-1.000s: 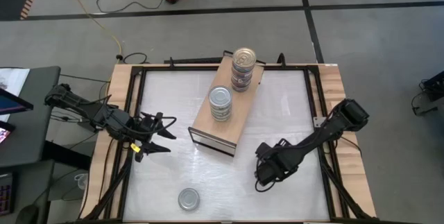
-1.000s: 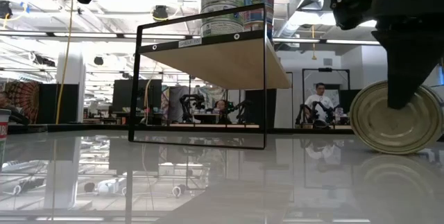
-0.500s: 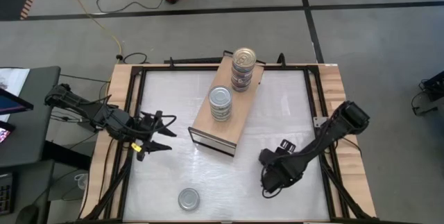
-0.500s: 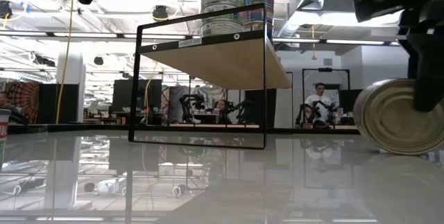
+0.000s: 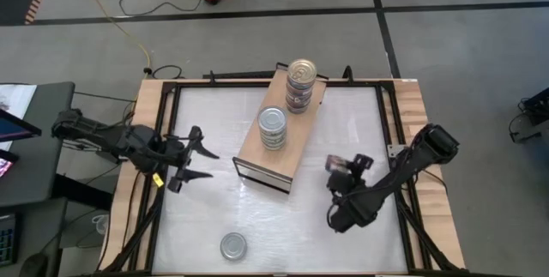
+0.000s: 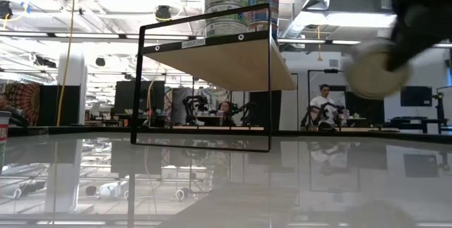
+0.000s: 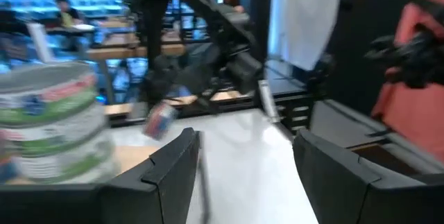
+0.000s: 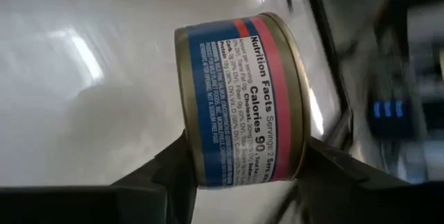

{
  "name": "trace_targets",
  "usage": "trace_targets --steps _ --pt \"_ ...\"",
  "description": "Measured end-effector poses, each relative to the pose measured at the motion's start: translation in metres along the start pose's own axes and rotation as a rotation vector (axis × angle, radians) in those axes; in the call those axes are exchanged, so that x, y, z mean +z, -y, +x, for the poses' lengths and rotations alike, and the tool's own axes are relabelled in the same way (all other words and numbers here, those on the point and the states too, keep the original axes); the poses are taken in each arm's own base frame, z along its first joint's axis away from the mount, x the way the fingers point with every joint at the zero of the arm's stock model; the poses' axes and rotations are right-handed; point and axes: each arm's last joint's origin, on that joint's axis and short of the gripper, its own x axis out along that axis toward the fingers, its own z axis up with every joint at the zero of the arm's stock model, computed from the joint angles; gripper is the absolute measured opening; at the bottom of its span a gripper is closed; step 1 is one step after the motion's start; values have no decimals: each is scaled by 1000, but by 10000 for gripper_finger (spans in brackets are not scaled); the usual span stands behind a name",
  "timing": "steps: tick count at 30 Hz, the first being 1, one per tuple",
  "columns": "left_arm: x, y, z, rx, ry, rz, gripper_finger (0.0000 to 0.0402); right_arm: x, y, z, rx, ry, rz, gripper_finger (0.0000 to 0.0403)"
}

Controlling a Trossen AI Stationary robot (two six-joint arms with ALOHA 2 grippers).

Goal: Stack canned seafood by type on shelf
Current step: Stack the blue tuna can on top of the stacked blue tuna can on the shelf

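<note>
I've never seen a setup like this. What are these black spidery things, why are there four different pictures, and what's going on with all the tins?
The black things are two robot arms, each ending in two-fingered jaws. One picture looks straight down at the table, one looks level across its top, and one comes from a small camera on each arm's wrist.

On the white table stands a low wooden shelf with two stacks of seafood tins: a silver-lidded stack and a gold-lidded stack. One loose tin lies near the front edge.

The right gripper has its jaws closed on a blue and red tin, lifted clear of the table; its wrist picture shows the label close up. The left gripper waits at the table's left side, jaws open and empty.
</note>
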Motion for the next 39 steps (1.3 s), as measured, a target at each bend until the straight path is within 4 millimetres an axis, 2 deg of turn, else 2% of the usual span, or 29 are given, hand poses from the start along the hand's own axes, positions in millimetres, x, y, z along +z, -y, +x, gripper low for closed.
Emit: trace_targets --steps 5,10,16,22,29,34,39 --pt "1 -15 -4 81 3 92 224 26 27 5 -50 109 -60 223" --pt "4 -31 -9 146 21 146 224 48 61 9 -96 153 -17 230" --pt "0 -49 -6 161 -2 69 224 66 108 6 -134 213 95 225" --pt "-2 -64 13 56 -71 -73 224 79 152 -6 -166 263 123 230" --pt "27 -68 26 -89 -64 -130 224 93 184 -27 -201 322 66 229" --pt "53 -66 20 -72 -15 -92 224 99 200 -44 -246 383 35 230" --pt "68 -66 14 8 27 -72 224 111 206 -54 -325 433 -54 230"
